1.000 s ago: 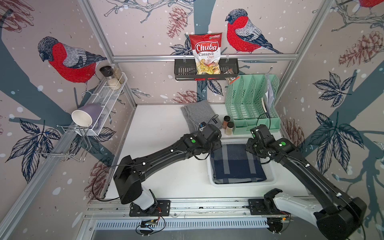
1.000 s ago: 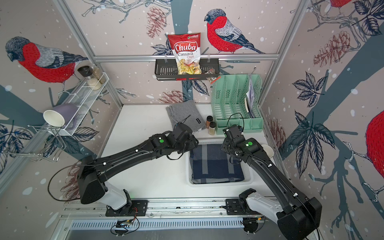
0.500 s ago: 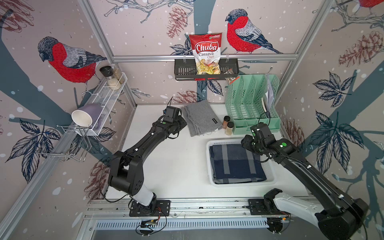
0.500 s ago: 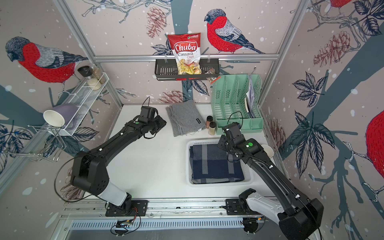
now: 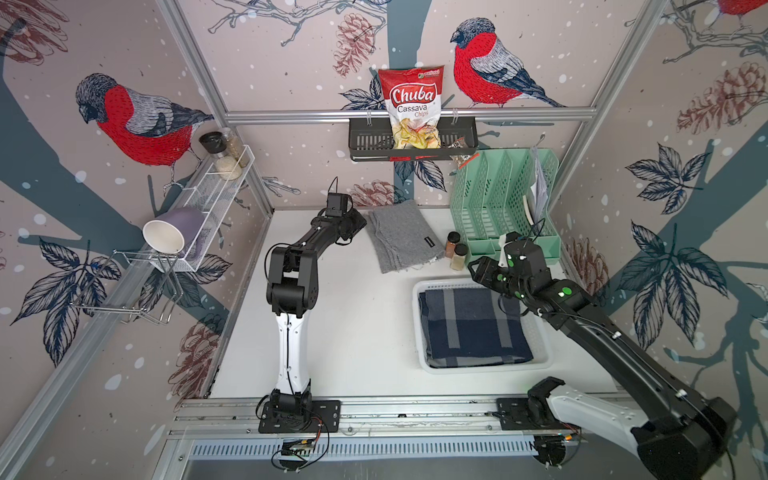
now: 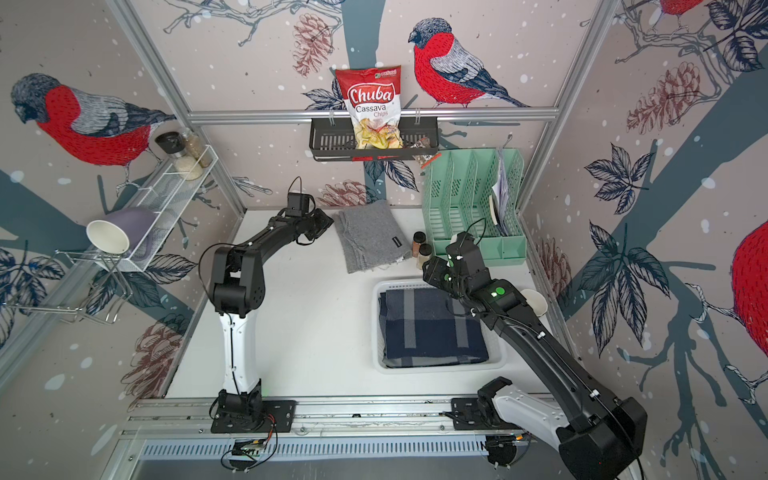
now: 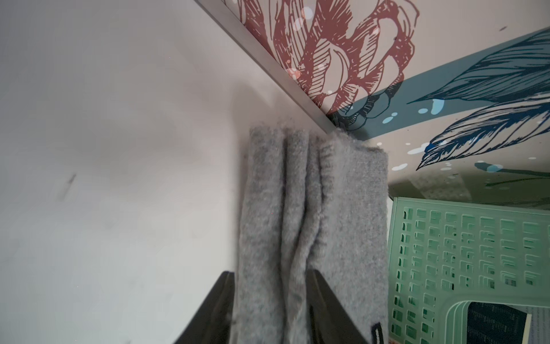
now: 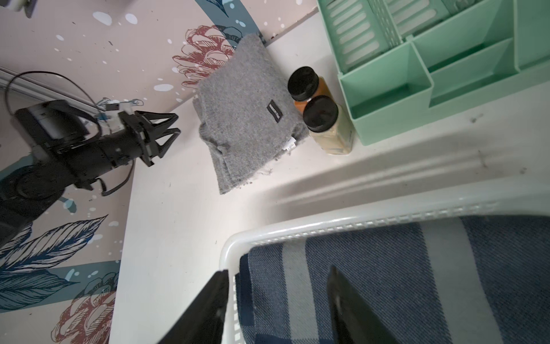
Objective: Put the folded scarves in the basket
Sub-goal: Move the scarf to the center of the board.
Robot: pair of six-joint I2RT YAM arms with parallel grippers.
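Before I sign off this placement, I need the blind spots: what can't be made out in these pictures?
Floor of the basket: both top views, covered by the navy scarf.
The basket's far right corner: both top views, behind the right arm.
Text on the grey cloth label: right wrist view, too small.

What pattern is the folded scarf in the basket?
The scarf is navy blue with pale grey stripes forming a wide check, clearest in a top view.

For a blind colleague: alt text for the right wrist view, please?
The right hand, open, hangs over a corner of the white basket holding a folded navy checked scarf. Beyond, a folded grey scarf lies on the table beside two spice jars and a mint-green organiser; the open left hand points at it.
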